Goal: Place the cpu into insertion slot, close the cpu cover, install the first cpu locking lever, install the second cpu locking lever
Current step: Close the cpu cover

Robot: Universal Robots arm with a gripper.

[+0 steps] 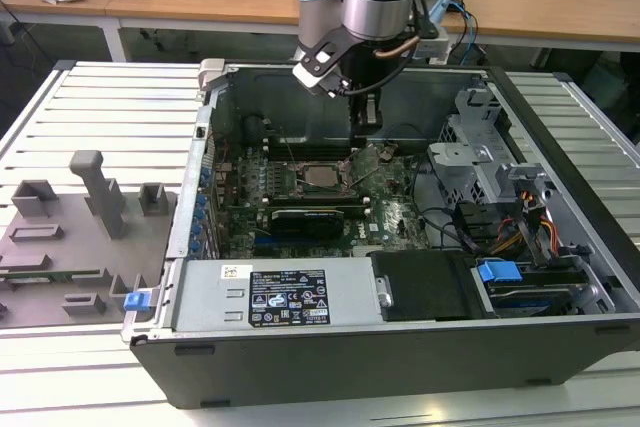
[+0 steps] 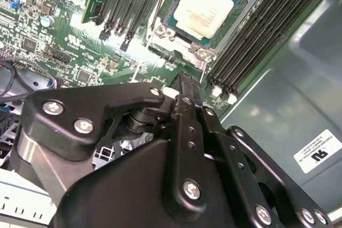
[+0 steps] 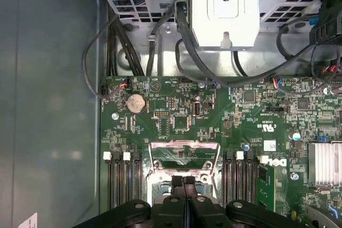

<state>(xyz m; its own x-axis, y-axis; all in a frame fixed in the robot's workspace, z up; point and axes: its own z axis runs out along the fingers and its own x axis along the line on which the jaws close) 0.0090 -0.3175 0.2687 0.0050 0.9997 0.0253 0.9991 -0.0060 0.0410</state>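
We are logging the cpu (image 1: 322,175) as lying flat in the insertion slot (image 1: 297,173), judging it light, stiff, fragile and best taken by opposite edges, with the gripper (image 1: 367,143) hovering just beside it at the exterior view's right, fingers pressed together, empty.

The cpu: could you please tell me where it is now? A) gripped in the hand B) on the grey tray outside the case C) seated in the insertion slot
C: in the second wrist view the cpu lies pale side up within the insertion slot, clear of the hand.
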